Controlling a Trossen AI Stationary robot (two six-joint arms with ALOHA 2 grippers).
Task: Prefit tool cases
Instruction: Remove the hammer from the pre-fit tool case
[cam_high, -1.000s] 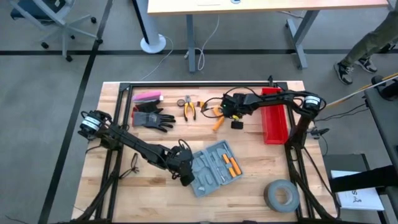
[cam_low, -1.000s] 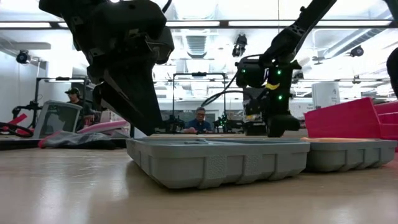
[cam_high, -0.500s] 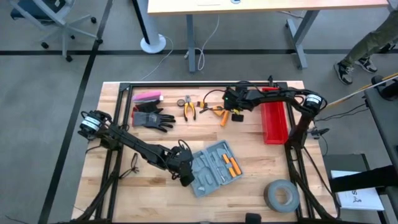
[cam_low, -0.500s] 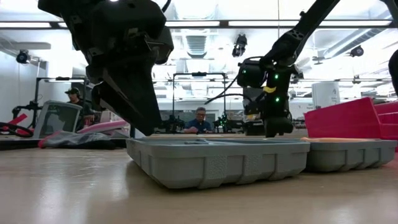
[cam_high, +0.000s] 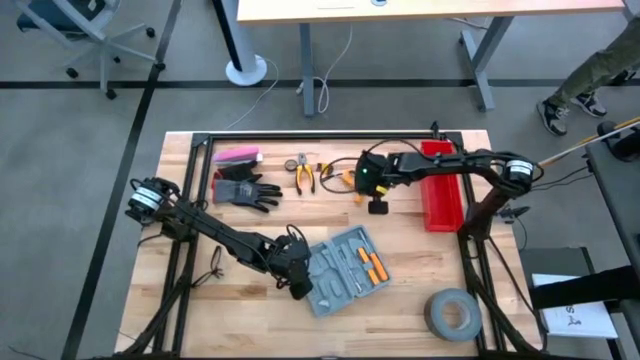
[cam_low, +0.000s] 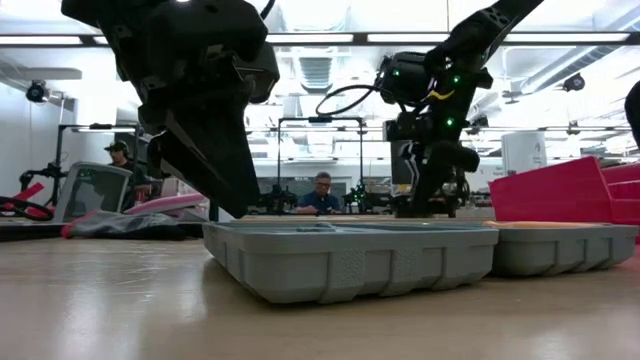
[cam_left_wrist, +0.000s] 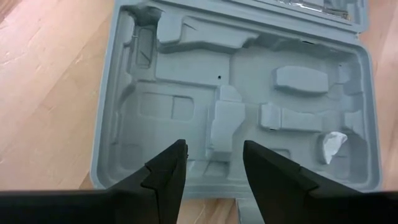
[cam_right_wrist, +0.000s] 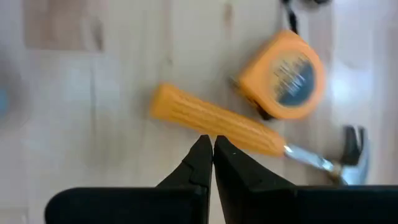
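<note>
The grey-blue tool case (cam_high: 345, 270) lies open on the wooden table, with orange-handled tools in its far half. My left gripper (cam_left_wrist: 213, 146) stands open at the near rim of the case's empty moulded half (cam_left_wrist: 249, 81), slanting down from the table's left. My right gripper (cam_right_wrist: 209, 144) is shut with nothing between its fingers. It hangs over an orange-handled hammer (cam_right_wrist: 211, 127) that lies flat beside an orange tape measure (cam_right_wrist: 286, 74) at the table's far middle (cam_high: 378, 205). My left gripper has its two open fingers (cam_left_wrist: 168, 171) over the rim of the case's empty half (cam_left_wrist: 211, 186). I cannot tell whether they touch the rim. The case lies flat on the table.
A red bin (cam_high: 440, 185) stands at the far right and a grey tape roll (cam_high: 452, 313) at the near right. Black gloves (cam_high: 245, 190), pliers (cam_high: 303, 172) and a pink object (cam_high: 238, 155) lie along the far left. People sit in the room beyond (cam_low: 320, 195).
My right gripper has risen above the far middle of the table and tipped, staying shut.
</note>
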